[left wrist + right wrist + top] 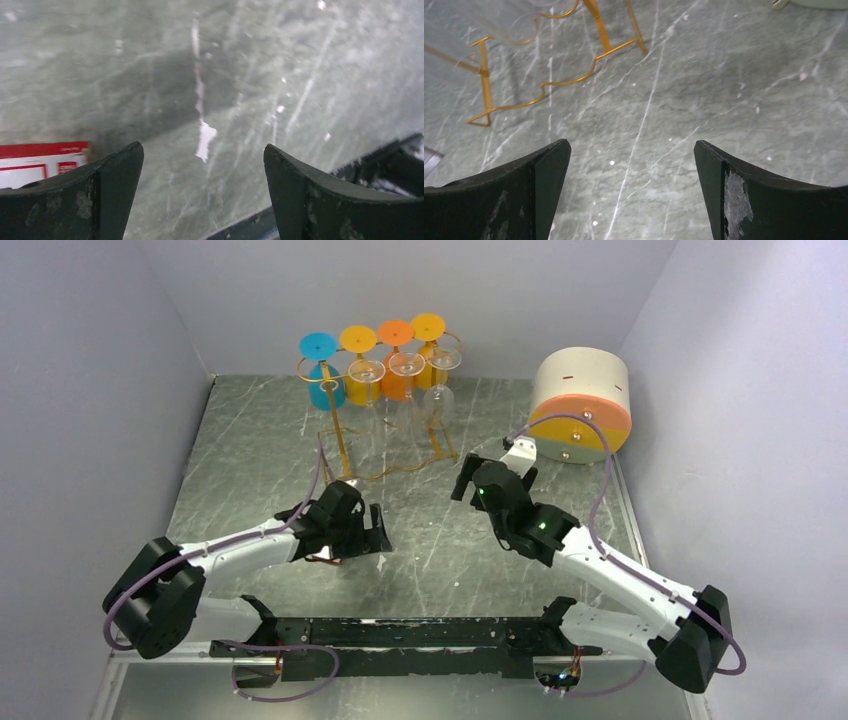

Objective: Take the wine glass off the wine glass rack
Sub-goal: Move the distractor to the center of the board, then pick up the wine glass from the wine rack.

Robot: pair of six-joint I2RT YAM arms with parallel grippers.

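Top external view is showing the rack (341,440) standing at the far middle of the bench (250,470), with the glasses (366,371) hanging from its top bars, coloured feet up. The right tool (468,478) is hovering just short of the rack's base, jaws standing wide with nothing between them. The left tool (372,536) is also gaping wide and empty, low over the bench nearer the arm bases.

You are reaching, I judge, with no glass touched yet. The clear bowls are blurring into one another from here, so the nearest glass is hard to call; probably the right-hand one.

Be raising the right tool to stem height before closing in, since its wrist view is looking at the base wire and the clear bowls. Be taking the stem just under the foot, then sliding it outward along its hook rather than pulling down. Be keeping the arm off the drum (580,405) beside it.
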